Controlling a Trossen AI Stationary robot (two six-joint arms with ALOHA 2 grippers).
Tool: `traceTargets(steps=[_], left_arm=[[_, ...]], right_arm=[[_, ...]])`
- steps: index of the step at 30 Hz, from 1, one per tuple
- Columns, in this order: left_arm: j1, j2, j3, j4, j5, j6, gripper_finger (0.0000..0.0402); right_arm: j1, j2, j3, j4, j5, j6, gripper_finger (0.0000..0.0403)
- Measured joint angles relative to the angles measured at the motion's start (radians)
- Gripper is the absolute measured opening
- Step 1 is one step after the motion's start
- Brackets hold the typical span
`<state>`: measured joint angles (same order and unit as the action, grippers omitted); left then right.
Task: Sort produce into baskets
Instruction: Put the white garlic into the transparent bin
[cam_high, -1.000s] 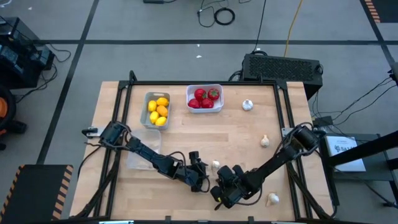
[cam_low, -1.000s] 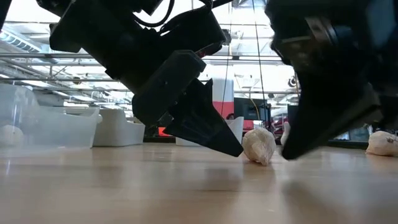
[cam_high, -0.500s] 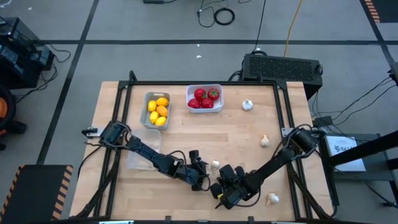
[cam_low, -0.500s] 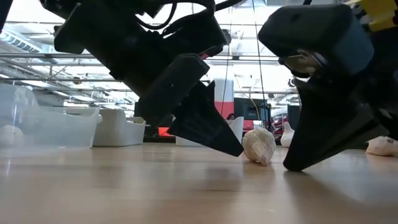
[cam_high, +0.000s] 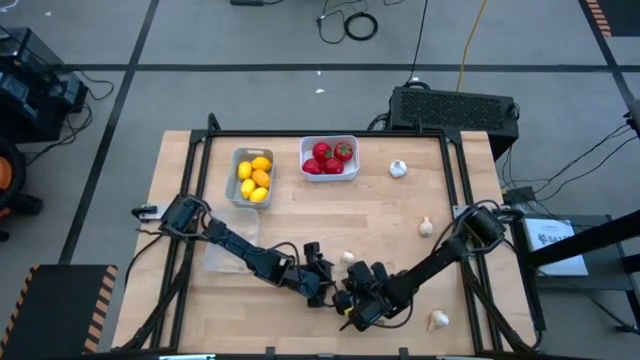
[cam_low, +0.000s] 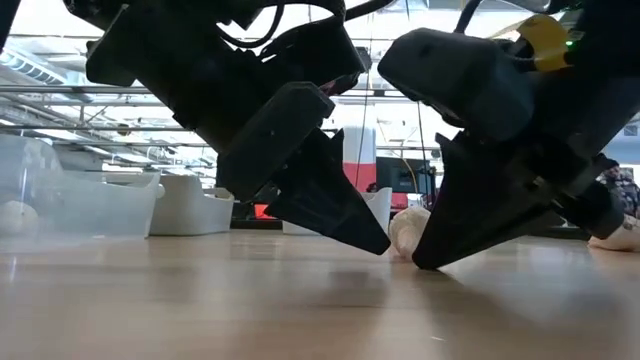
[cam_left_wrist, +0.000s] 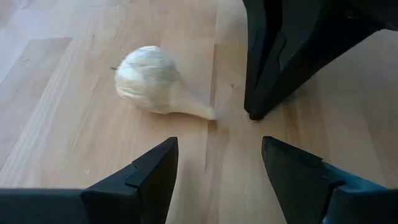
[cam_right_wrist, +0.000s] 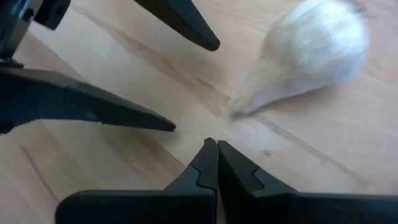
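Observation:
A whitish garlic bulb (cam_high: 348, 259) lies on its side on the table's near middle. It also shows in the left wrist view (cam_left_wrist: 149, 79) and the right wrist view (cam_right_wrist: 314, 46). My left gripper (cam_left_wrist: 217, 162) is open and low over the table just left of the bulb (cam_high: 328, 281). My right gripper (cam_right_wrist: 214, 155) is shut, its tips down at the table beside the bulb's stem tip (cam_left_wrist: 211, 114) and a little apart from it (cam_high: 348, 290). The grey basket (cam_high: 237, 190) holds yellow and orange fruits. The white basket (cam_high: 303, 160) holds red fruits.
The clear basket (cam_high: 222, 252) lies under my left arm and holds a garlic bulb (cam_low: 12, 216). Other garlic bulbs lie loose at the far right (cam_high: 398, 168), the right (cam_high: 427, 226) and the near right (cam_high: 438, 320). A black box with a grille (cam_high: 455, 108) stands beyond the far edge.
My right gripper, still shut, has gone a little down and toward the table's far edge, up to the garlic bulb and my left gripper. In the low view it now hides part of the bulb.

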<state>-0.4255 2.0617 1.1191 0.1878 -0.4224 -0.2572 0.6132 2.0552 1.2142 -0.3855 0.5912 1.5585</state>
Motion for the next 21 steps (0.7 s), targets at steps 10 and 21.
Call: traceTargets(steps=[10, 21], left_arm=[[0.0, 0.0, 0.0, -0.032, 0.002, -0.027, 0.0239], [-0.001, 0.0, 0.0, -0.04, 0.002, -0.028, 0.0239]], right_arm=[[0.009, -0.063, -0.002, -0.019, -0.152, -0.123, 0.0], [-0.007, -0.073, -0.002, -0.111, -0.046, -0.134, 0.0]])
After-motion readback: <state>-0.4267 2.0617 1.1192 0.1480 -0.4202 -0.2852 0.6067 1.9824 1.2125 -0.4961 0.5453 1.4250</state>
